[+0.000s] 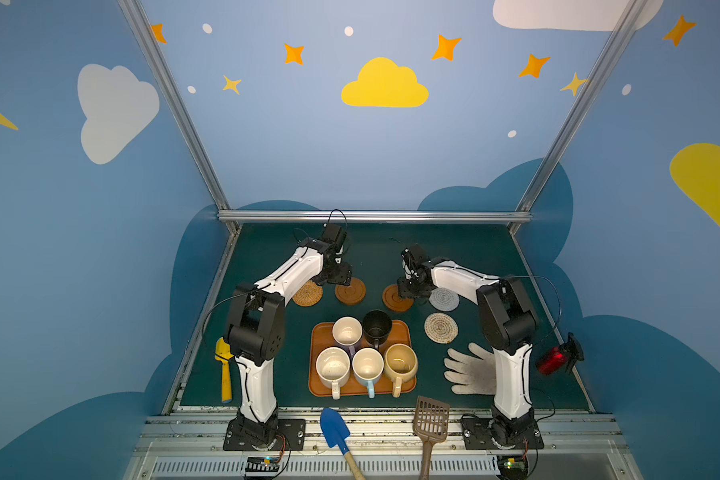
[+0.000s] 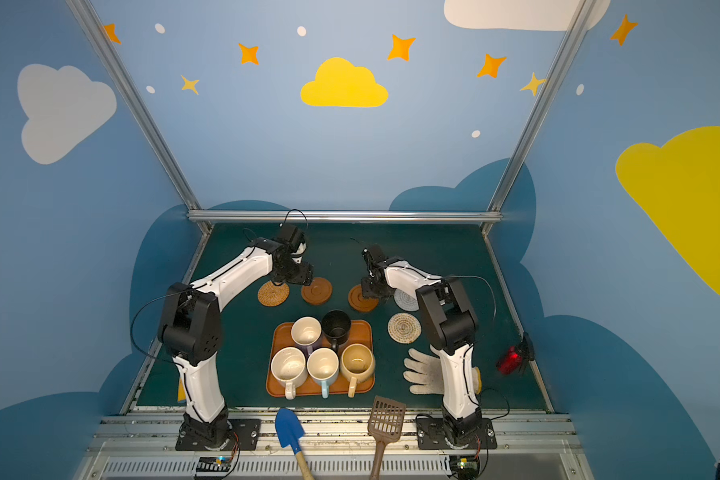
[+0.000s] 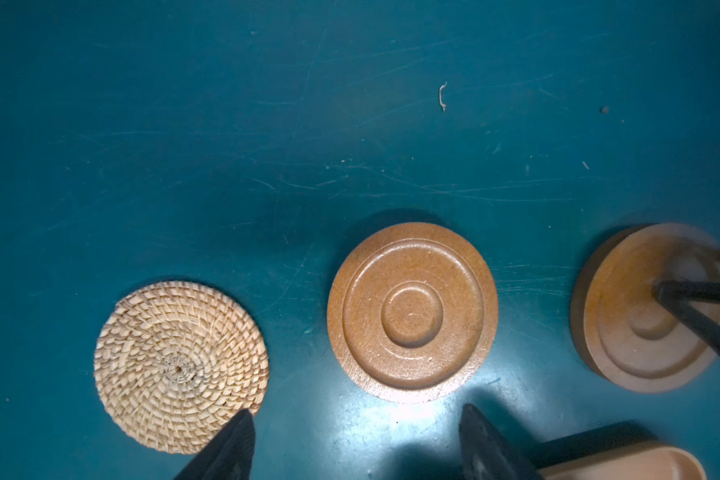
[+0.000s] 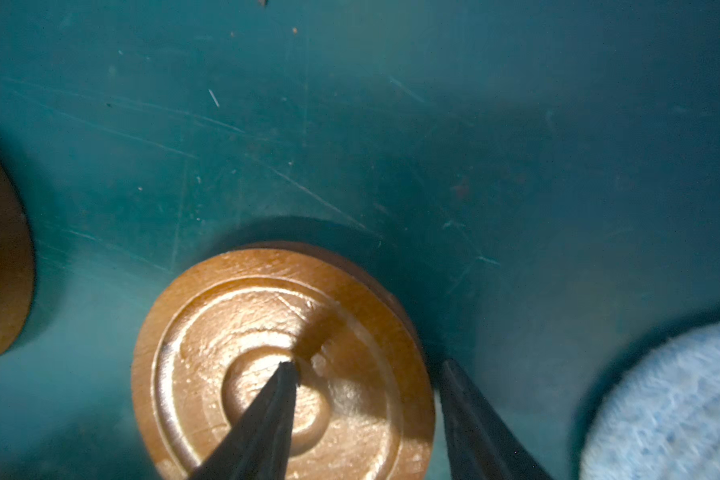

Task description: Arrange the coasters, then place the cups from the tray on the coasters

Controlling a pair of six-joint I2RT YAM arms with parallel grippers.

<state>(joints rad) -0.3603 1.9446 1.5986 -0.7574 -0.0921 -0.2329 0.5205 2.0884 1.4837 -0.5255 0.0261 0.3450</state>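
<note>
Five coasters lie behind and to the right of the tray [image 1: 317, 336]: rattan [image 1: 307, 293], two brown wooden ones [image 1: 350, 291] [image 1: 393, 300], grey-white rope [image 1: 444, 299] and beige rope [image 1: 441, 328]. Five cups stand on the tray: lilac [image 1: 347, 332], black [image 1: 377, 326], cream speckled [image 1: 332, 365], pale blue [image 1: 368, 366] and tan-yellow [image 1: 400, 362]. My left gripper [image 3: 356, 415] hangs open over bare mat between the rattan coaster [image 3: 179, 365] and a wooden one [image 3: 412, 311]. My right gripper [image 4: 366, 365] is open astride the other wooden coaster [image 4: 233, 332], one fingertip [image 4: 287, 370] on its centre, the other off its rim.
A white glove [image 1: 470, 370] lies right of the tray by the right arm's base. A yellow tool [image 1: 224, 365] sits at the left edge and a red object [image 1: 553, 359] at the right. A blue shovel [image 1: 334, 428] and a brown slotted scoop [image 1: 432, 419] rest on the front rail.
</note>
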